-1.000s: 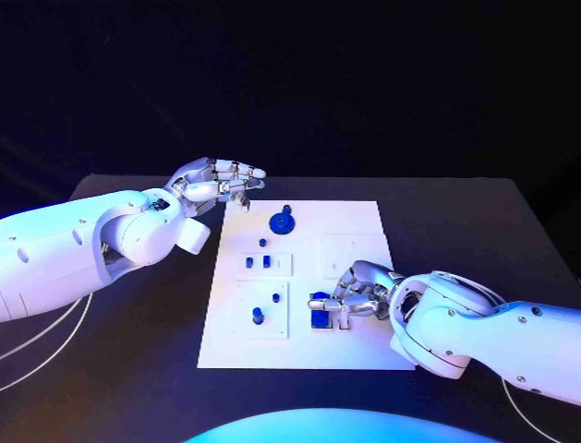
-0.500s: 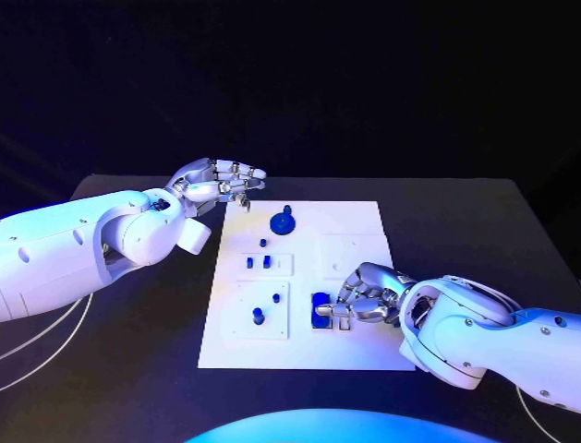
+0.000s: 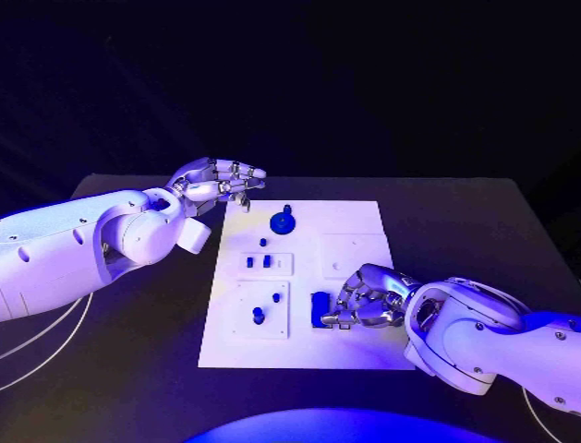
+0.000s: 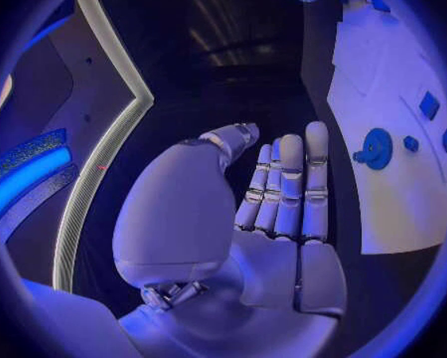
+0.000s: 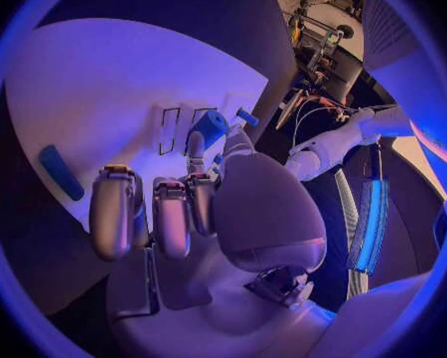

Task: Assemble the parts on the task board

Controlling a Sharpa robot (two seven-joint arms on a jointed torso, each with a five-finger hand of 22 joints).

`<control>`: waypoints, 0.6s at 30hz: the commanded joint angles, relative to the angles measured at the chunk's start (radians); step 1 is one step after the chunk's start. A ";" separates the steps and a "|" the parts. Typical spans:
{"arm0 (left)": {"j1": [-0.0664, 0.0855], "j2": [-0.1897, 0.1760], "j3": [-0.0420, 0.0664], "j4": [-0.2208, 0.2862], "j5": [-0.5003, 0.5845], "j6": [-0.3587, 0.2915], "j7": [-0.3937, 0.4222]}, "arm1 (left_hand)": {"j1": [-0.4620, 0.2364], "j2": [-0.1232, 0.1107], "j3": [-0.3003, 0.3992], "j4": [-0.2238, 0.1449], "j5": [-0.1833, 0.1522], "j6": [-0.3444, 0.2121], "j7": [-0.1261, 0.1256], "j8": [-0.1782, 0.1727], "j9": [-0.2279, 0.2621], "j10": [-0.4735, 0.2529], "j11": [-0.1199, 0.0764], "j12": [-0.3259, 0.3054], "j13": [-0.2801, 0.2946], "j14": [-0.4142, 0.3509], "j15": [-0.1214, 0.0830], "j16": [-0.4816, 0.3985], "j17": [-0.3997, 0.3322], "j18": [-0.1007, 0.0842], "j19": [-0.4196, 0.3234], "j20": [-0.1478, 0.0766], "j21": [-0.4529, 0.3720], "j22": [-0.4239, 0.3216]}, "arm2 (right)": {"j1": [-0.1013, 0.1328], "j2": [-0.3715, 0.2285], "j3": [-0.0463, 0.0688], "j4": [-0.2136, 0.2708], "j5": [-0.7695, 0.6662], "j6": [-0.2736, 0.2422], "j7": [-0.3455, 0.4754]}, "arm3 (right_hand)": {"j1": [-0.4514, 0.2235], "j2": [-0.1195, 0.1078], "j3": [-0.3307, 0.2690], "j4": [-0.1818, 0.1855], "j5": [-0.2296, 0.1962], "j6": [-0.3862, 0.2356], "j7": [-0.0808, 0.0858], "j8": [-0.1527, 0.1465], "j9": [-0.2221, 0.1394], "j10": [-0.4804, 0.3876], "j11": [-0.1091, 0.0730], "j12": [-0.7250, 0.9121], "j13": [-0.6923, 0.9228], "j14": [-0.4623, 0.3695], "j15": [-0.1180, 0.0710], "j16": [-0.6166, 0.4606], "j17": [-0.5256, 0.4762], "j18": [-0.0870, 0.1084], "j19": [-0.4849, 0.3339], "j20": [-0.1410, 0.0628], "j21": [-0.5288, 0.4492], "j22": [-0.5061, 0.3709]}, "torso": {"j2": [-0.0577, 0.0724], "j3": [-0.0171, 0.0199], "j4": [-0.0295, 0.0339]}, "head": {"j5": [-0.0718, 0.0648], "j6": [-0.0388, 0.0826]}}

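Fingers of the silver right hand point(image 3: 361, 300) curl down onto a dark blue block-shaped part point(image 3: 320, 307) at five o'clock on the white rectangular task board point(image 3: 350, 221), while the silver left hand point(image 3: 217, 182), its fingers together and empty, hovers off the board's eleven o'clock corner.

The task board point(image 3: 357, 221) is laid mid-desk point(image 3: 477, 231). A round part point(image 3: 283, 222) is set near its far edge, small parts point(image 3: 257, 262) behind a lower pair point(image 3: 266, 307) on its left half. The right hand point(image 3: 368, 300) is placed over the near right area, beside an upright part point(image 3: 320, 308). The left hand point(image 3: 218, 182) is held off the far left corner.
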 commanded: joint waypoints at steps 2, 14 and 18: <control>0.001 0.002 0.001 0.002 -0.001 0.014 0.005 | 0.000 0.007 -0.002 0.001 0.002 -0.003 0.003 0.003 0.001 -0.006 -0.003 0.004 -0.002 -0.008 0.001 -0.006 -0.002 0.015 -0.005 0.000 -0.006 -0.001 | -0.001 0.008 0.000 -0.014 -0.007 0.025 0.016 | 0.021 0.004 0.011 0.002 -0.002 0.003 -0.008 -0.003 -0.002 0.043 -0.009 0.007 0.170 0.100 -0.007 0.006 0.224 -0.021 0.042 -0.008 0.005 0.197 | 0.000 -0.0009 0.0001 | 0.000 0.001; 0.001 0.001 0.001 0.002 -0.001 0.015 0.005 | 0.000 0.008 -0.002 0.001 0.002 -0.003 0.003 0.003 0.001 -0.007 -0.002 0.004 -0.002 -0.009 0.001 -0.006 -0.002 0.015 -0.006 0.000 -0.007 -0.002 | -0.003 0.027 0.000 -0.043 -0.036 0.008 0.001 | 0.052 0.024 0.032 0.004 -0.001 0.008 -0.011 -0.006 -0.006 0.044 -0.012 0.008 0.172 0.100 -0.009 0.006 0.224 -0.021 0.043 -0.009 0.006 0.199 | 0.000 -0.0012 0.0001 | 0.001 0.000; 0.001 0.000 0.001 0.003 -0.001 0.015 0.005 | 0.000 0.008 -0.002 0.001 0.002 -0.003 0.003 0.003 0.001 -0.007 -0.002 0.004 -0.002 -0.009 0.001 -0.006 -0.002 0.015 -0.006 0.000 -0.007 -0.002 | -0.003 0.021 0.000 -0.044 -0.039 0.010 0.008 | 0.057 0.030 0.036 0.003 -0.001 0.009 -0.012 -0.006 -0.007 0.044 -0.013 0.009 0.172 0.100 -0.010 0.006 0.224 -0.022 0.044 -0.010 0.008 0.200 | 0.000 -0.0010 0.0004 | -0.002 -0.001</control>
